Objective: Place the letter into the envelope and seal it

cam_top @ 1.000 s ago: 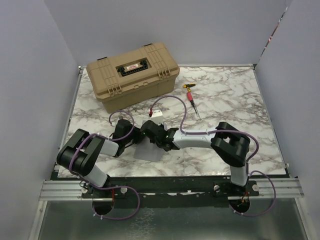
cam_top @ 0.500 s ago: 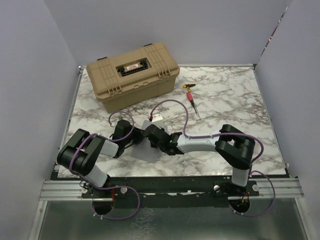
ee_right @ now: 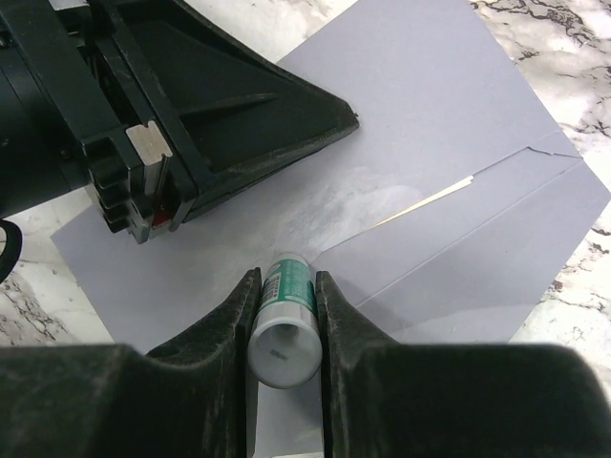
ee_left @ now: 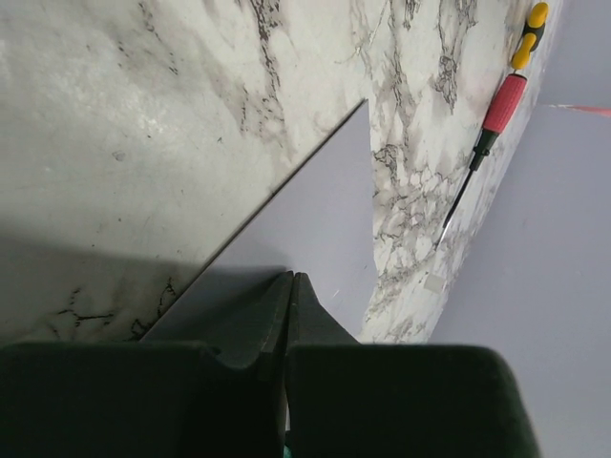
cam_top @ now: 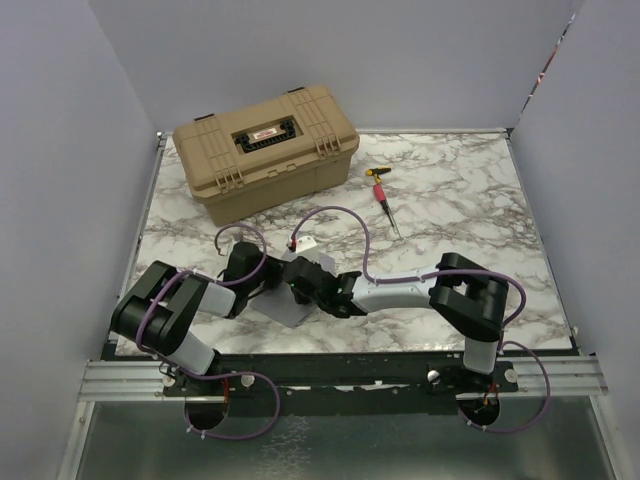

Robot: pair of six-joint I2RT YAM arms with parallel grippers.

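The glue stick (ee_right: 284, 320) is being clamped in the right claw (ee_right: 286, 279), directly above the envelope (ee_right: 449, 114). The envelope is being pinned by the left claw (ee_left: 291, 282), fingers together. The flap seam, just right of the right claw, is showing a pale sliver, probably the letter (ee_right: 425, 201). Glue should be drawn along that seam lightly, without dragging the paper.

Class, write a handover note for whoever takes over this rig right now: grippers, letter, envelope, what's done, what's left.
Left gripper: shut, tips pressing on the envelope, which lies flat on the table.
Right gripper: shut on a glue stick, pointed at the envelope.
Letter: only a pale sliver shows at the flap's edge, so apparently inside.
Done: letter seemingly in.
To do: glue and press the flap shut.
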